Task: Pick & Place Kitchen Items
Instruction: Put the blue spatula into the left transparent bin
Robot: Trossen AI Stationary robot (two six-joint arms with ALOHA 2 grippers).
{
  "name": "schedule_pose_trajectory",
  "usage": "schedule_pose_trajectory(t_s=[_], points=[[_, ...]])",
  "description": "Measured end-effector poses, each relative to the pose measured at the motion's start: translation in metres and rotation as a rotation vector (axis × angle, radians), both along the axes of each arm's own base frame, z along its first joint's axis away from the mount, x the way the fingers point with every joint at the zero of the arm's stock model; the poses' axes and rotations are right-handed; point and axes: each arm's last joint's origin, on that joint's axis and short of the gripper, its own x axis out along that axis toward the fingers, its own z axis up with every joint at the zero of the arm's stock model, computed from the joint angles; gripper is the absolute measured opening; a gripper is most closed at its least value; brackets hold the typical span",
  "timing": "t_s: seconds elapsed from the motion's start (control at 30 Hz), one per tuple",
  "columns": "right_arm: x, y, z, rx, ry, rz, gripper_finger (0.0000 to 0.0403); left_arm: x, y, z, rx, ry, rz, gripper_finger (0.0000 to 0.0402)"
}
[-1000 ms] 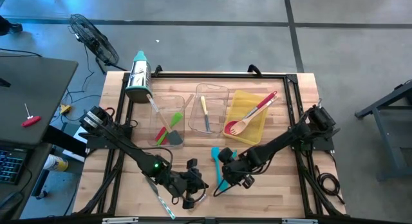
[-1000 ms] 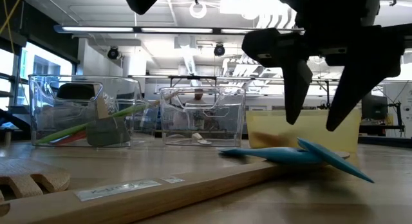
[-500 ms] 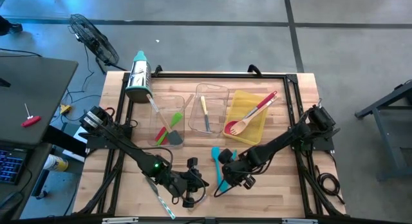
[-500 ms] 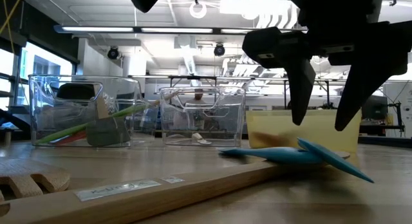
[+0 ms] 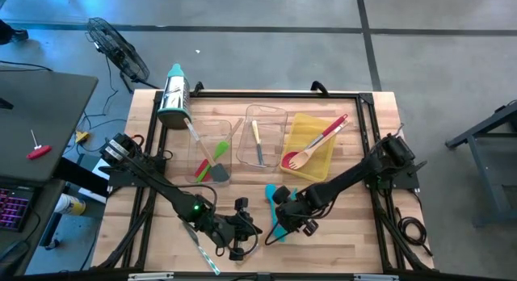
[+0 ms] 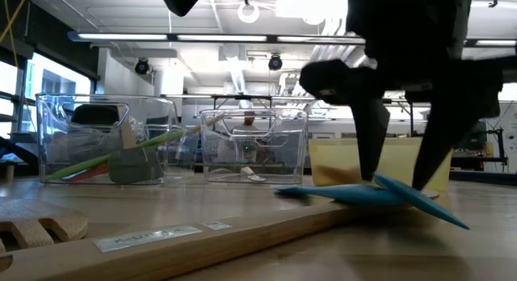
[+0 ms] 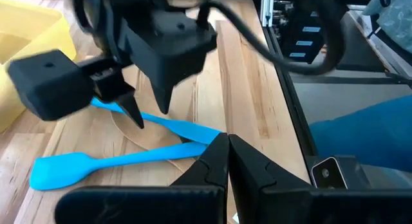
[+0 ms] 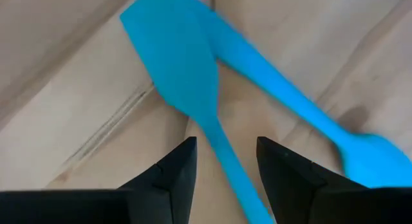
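Two teal spatulas (image 5: 273, 212) lie crossed flat on the bench (image 5: 355, 241), just in front of the yellow bin (image 5: 311, 146). The right pincer (image 8: 221, 161) is spread, straddling one thin handle. They are judged light, flexible and slippery; a mid-handle hold seems best. The left pincer (image 7: 224, 147) waits clenched, empty.

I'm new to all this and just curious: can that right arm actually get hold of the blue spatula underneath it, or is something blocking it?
Probably yes. The right gripper is open, its fingers straddling the top blue spatula's handle with nothing between. A second blue spatula crosses beneath and might get nudged.
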Motion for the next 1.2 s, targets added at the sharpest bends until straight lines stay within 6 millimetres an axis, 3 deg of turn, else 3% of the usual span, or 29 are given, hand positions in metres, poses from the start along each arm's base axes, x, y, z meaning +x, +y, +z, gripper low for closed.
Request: schedule_pose_trajectory(t_s=[0.5, 0.67, 0.93, 1.2], points=[[0.006, -0.003, -0.017, -0.018, 0.036, -0.016, 0.0143, -0.001, 0.001, -0.001, 0.009, 0.013, 0.0, 0.0003], [0.005, -0.003, -0.019, -0.021, 0.045, -0.015, 0.0109, -0.001, 0.001, -0.001, 0.011, 0.016, 0.0, 0.0003], [0.004, -0.004, -0.02, -0.028, 0.059, -0.014, 0.0019, -0.001, 0.001, -0.002, 0.015, 0.021, 0.0, 0.0003], [0.003, -0.004, -0.021, -0.035, 0.061, -0.018, 0.0017, -0.001, 0.001, -0.002, 0.016, 0.023, 0.0, 0.0003]])
